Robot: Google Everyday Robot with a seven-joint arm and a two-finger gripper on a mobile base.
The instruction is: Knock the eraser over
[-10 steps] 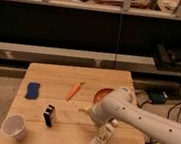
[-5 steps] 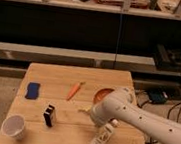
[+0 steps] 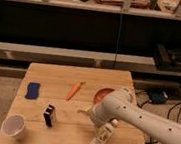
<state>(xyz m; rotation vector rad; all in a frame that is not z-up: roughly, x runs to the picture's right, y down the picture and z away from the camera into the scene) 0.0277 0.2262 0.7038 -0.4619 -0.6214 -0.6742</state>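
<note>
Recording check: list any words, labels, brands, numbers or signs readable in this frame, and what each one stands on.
No text can be read anywhere in this view.
white bottle: any label on it is too blurred to read.
eraser: no legible print.
gripper, at the arm's end over the table, right of the eraser and apart from it: no legible marking.
</note>
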